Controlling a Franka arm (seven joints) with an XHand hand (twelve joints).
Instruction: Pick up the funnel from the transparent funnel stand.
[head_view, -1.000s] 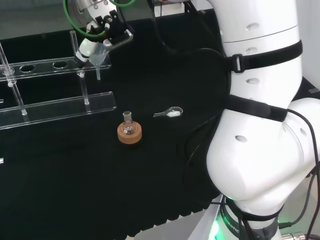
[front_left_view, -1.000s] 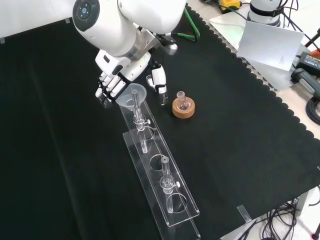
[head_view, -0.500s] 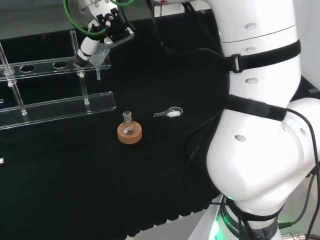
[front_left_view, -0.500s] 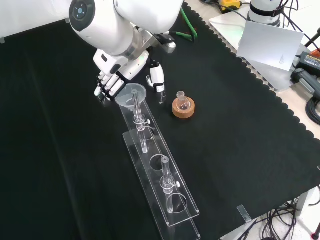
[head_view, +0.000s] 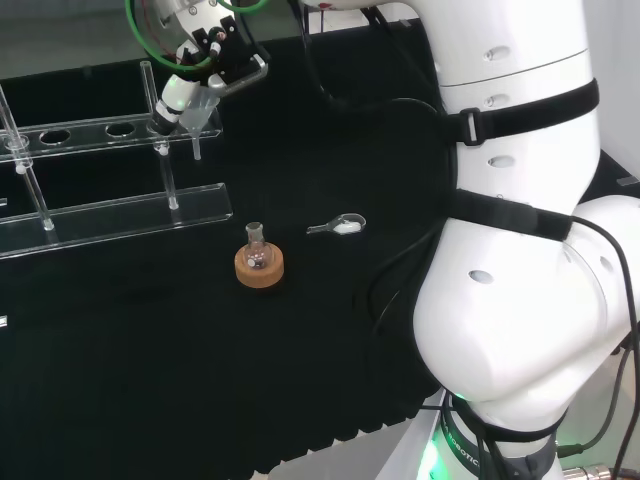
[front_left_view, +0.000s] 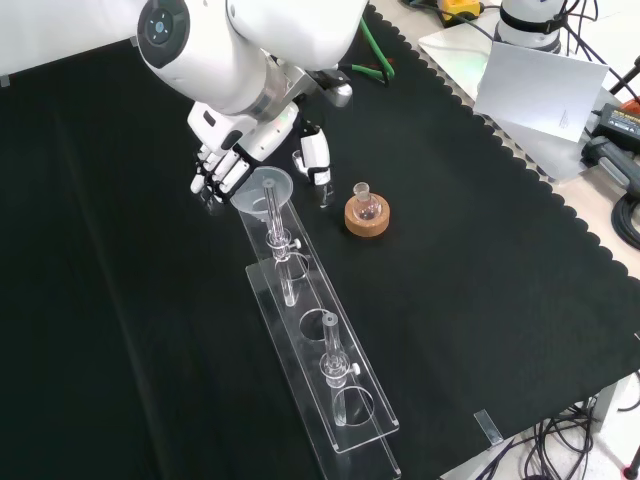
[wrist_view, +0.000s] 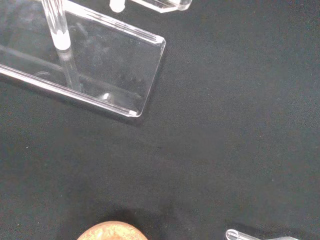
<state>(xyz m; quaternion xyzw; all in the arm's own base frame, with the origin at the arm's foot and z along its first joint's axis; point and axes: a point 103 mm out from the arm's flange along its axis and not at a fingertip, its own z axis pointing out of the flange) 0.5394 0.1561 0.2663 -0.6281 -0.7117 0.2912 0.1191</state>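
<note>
At the stand's (front_left_view: 330, 375) end nearest the arm, the funnel (front_left_view: 264, 190) sits at the last hole, cone up, stem down, long axis close to vertical. No readable writing or labels on any of the ware.

Hand (front_left_view: 222, 168) is at the funnel: front view has the fingers (front_left_view: 212, 178) curled on the cone's left side and the thumb (front_left_view: 315, 160) on its right, so it looks clamped on the funnel; actual contact through the clear plastic is hard to confirm.

Head view: funnel (head_view: 199, 117) hangs off the stand's (head_view: 120, 210) right end with the stem below the top plate, hand (head_view: 172, 98) pressed against its left side.

Flask (front_left_view: 366, 205) on a cork ring (front_left_view: 368, 221) stands on the cloth (front_left_view: 480, 260) near the stand's funnel end, apart from it.

Head view also shows a small clear scoop (head_view: 340, 226) lying right of the flask (head_view: 256, 248); in the front view the arm covers that spot. Front view shows the row of holes along the stand and its two posts (front_left_view: 331, 355).

Wrist view: corner of the stand's base plate (wrist_view: 125, 70), top of the cork ring (wrist_view: 112, 232), and the scoop's tip (wrist_view: 240, 235).
</note>
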